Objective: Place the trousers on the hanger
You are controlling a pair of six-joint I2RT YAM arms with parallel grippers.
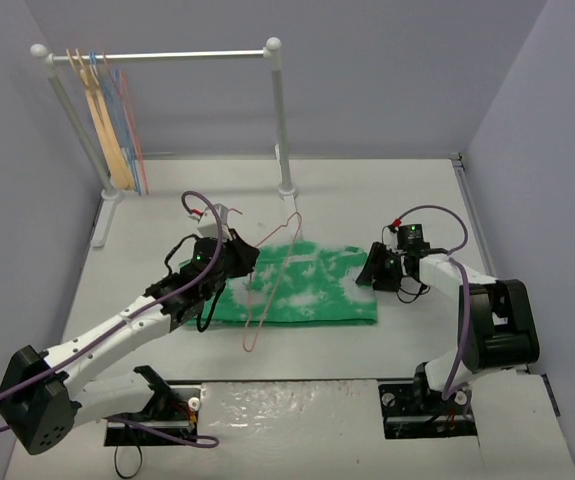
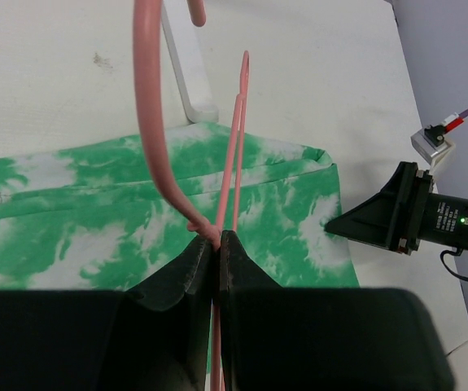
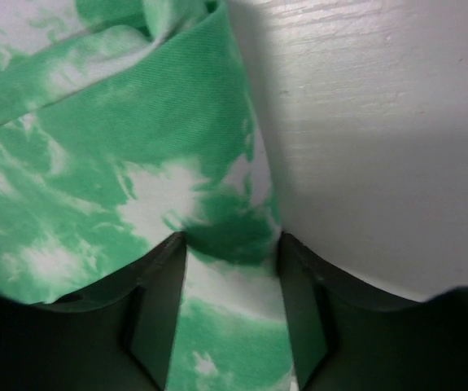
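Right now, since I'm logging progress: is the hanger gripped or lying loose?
Gripped: the left gripper is shut on the hanger, over the trousers.

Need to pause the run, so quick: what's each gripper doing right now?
Left gripper: closed on the pink hanger.
Right gripper: jaws astride the edge of the trousers; gripped or not, cannot tell.

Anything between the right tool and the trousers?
Nothing visible. The right tool sits at the trousers, at their right edge, fingers open either side of the cloth. The hanger crosses the trousers further left, pinched in the left tool, clear of that edge.
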